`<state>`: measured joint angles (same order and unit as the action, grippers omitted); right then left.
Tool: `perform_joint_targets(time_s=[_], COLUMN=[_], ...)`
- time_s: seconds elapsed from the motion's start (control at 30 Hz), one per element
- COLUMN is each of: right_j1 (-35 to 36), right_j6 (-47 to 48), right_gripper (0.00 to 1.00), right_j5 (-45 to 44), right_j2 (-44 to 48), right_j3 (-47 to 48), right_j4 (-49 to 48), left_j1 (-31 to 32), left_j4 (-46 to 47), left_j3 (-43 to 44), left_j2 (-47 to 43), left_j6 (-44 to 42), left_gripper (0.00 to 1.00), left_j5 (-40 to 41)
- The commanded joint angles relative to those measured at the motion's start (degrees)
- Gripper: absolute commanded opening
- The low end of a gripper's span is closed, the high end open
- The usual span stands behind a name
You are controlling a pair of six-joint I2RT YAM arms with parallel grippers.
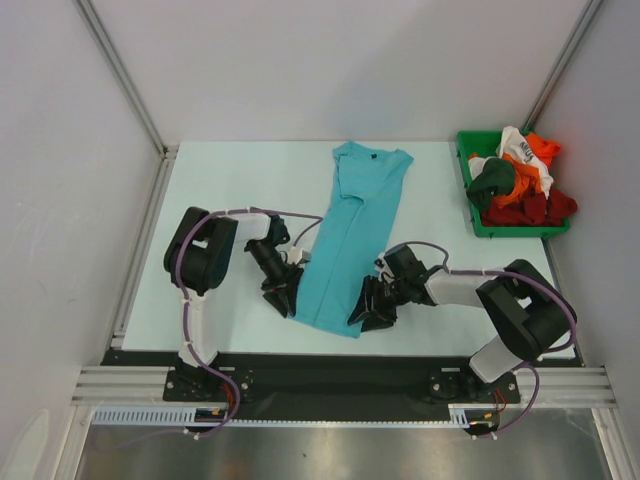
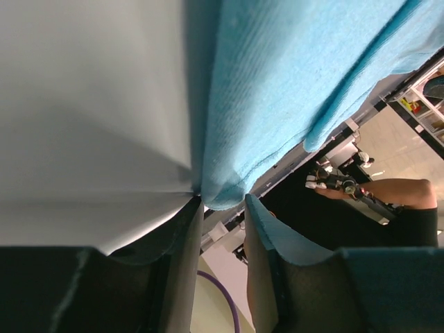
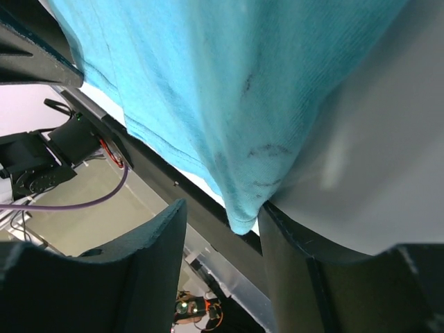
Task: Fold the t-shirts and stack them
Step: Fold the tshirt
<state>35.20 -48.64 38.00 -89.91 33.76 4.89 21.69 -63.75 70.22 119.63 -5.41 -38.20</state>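
A turquoise t-shirt (image 1: 352, 235), folded lengthwise into a long strip, lies on the table with its collar at the far end. My left gripper (image 1: 284, 296) is at the strip's near left corner. In the left wrist view the left gripper (image 2: 222, 201) has its jaws apart, with the hem corner of the turquoise t-shirt (image 2: 291, 90) hanging between the tips. My right gripper (image 1: 368, 312) is at the near right corner. There the right gripper (image 3: 222, 208) is open, and the turquoise t-shirt's corner (image 3: 243, 208) lies against its right finger (image 3: 291, 277).
A green bin (image 1: 470, 215) stands at the table's far right. It holds a heap of white (image 1: 518, 150), orange (image 1: 541, 150), dark green (image 1: 492, 182) and red (image 1: 530, 210) t-shirts. The table's front edge runs just below both grippers.
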Motion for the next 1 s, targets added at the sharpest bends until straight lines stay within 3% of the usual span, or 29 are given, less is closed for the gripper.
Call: perform_joint_targets(time_s=[0.0,0.1,0.17,0.3,0.33,0.4,0.67,0.97], right_j1=[0.92,1.36,1.71,1.8,1.8,1.19,-3.56,-6.46], right_j6=[0.22,-0.05,-0.05,0.3,0.56,1.61,9.61,13.39], right_gripper=[0.52,0.47,0.36,0.14,0.05,0.0,0.0,0.0], right_j5=[-6.01,-6.18,-6.01,-5.39,-5.65,-5.83,-5.74,-4.16], right_j2=[-0.88,-2.2,-2.9,-2.99,-2.64,-0.98,8.95,13.18], right_j3=[-2.29,-2.12,-1.77,-1.5,-1.5,-1.42,-1.42,3.33], right_j4=[3.64,2.33,1.54,0.74,1.18,2.75,13.64,15.5], left_j1=[0.63,0.63,0.63,0.63,0.63,0.63,2.91,6.17], left_j4=[9.69,10.31,10.48,10.31,9.87,9.34,6.09,3.63], left_j3=[0.27,-0.52,-1.04,-1.31,-1.57,-1.83,-3.24,0.97], left_j2=[1.74,1.83,1.66,0.95,0.43,-0.54,-9.41,-15.66], left_j6=[-1.8,-2.06,-2.15,-2.59,-2.76,-3.38,-6.01,-5.75], left_gripper=[0.35,0.23,0.21,0.0,0.01,0.01,0.01,0.01], left_j5=[3.31,2.42,1.98,1.19,1.11,1.37,4.44,6.99])
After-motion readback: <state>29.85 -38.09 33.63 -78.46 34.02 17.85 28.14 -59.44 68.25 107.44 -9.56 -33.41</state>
